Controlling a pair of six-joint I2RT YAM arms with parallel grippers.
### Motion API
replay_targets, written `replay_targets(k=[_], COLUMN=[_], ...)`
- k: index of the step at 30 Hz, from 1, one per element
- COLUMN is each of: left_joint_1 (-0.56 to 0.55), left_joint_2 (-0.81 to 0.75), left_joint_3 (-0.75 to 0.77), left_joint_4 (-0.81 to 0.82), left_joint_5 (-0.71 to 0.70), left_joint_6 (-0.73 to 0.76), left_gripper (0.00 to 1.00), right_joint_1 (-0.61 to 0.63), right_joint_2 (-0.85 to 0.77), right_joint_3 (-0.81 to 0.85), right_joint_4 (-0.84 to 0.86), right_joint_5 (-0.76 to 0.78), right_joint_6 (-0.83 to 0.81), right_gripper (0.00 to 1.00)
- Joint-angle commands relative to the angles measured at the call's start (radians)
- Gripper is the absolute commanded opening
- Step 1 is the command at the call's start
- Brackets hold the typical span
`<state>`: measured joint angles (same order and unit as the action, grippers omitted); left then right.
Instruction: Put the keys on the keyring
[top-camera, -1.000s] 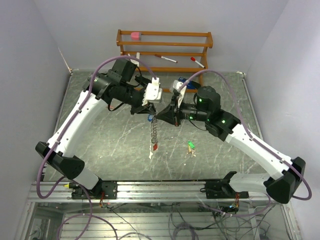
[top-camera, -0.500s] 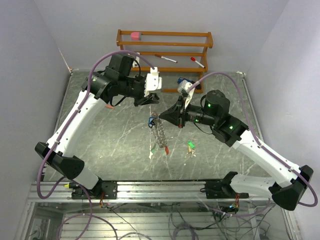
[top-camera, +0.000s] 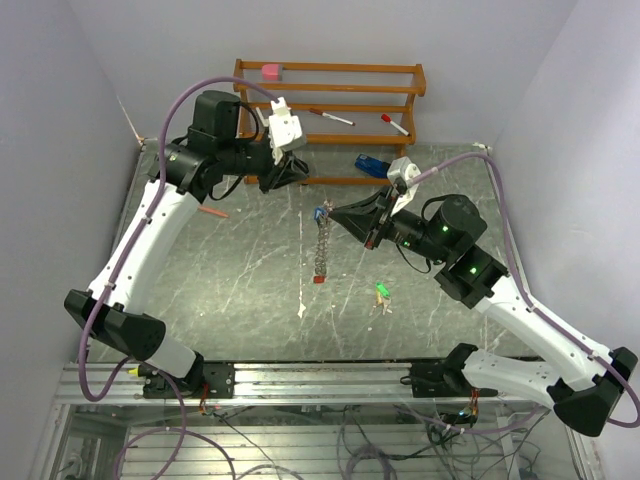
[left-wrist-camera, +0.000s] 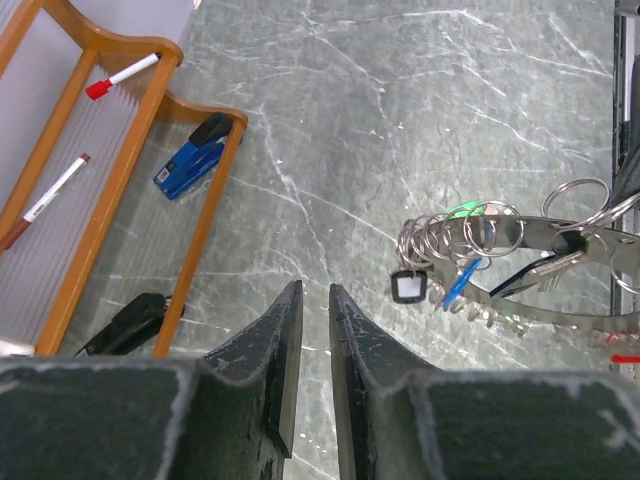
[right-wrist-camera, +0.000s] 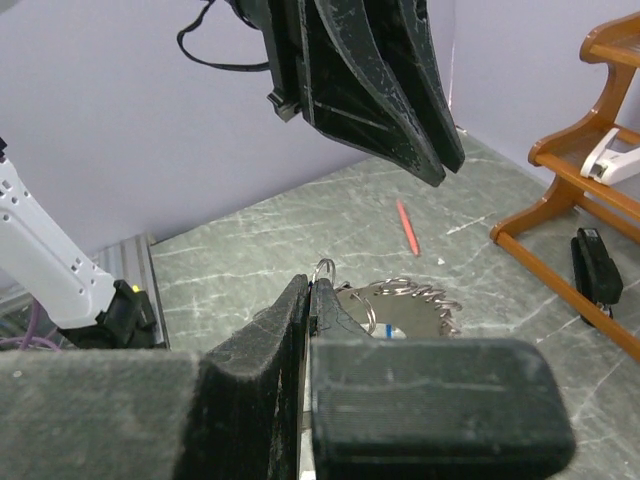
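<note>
The keyring (top-camera: 322, 243) hangs as a silver strand of keys with a red tag at its lower end, above the middle of the table. My right gripper (top-camera: 334, 212) is shut on its top; in the right wrist view the jaws (right-wrist-camera: 312, 283) pinch a small ring with the keyring (right-wrist-camera: 420, 296) fanned out behind. My left gripper (top-camera: 300, 177) is up near the shelf, apart from the ring, its jaws (left-wrist-camera: 315, 290) a narrow gap apart and empty. From there the keyring (left-wrist-camera: 500, 238) shows a black-tagged and a blue key. A loose green key (top-camera: 381, 291) lies on the table.
A wooden shelf (top-camera: 330, 70) at the back holds markers and a pink block. A blue stapler (top-camera: 368, 163) and a black object (left-wrist-camera: 125, 325) lie at its foot. A red pen (top-camera: 212, 212) lies at the left and a white scrap (top-camera: 301, 311) near the front.
My left gripper has drawn back from the keyring toward the shelf. My right gripper has carried the keyring right and backward, its keys swinging beneath.
</note>
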<state>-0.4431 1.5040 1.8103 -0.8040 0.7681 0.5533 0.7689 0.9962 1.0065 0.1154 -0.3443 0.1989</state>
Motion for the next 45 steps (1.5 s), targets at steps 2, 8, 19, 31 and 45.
replay_targets(k=[2,8,19,31,45], left_joint_1=[0.004,0.004,-0.008,-0.061,-0.069], left_joint_2=[-0.023,-0.024,-0.025,-0.018,-0.016], left_joint_3=[-0.012,0.009,-0.025,-0.053,-0.077], left_joint_4=[0.023,-0.161,-0.26,-0.205,-0.187], left_joint_5=[0.119,0.262,0.341,0.31,0.276], left_joint_6=[-0.031,0.123,0.225,0.18,0.189], left_gripper=[0.27,0.3,0.53,0.61,0.42], right_joint_1=[0.003,0.002,0.001,0.001,0.003], right_joint_2=[-0.01,-0.015,0.014,0.033,0.051], right_joint_3=[0.005,0.011,0.03,0.035,0.057], right_joint_4=[0.085,0.089,0.093,0.115,0.121], right_joint_5=[0.014,0.015,-0.018,-0.032,-0.05], right_joint_6=[0.023,0.032,0.047,0.059,0.068], right_gripper=[0.0,0.0,0.0,0.0,0.0])
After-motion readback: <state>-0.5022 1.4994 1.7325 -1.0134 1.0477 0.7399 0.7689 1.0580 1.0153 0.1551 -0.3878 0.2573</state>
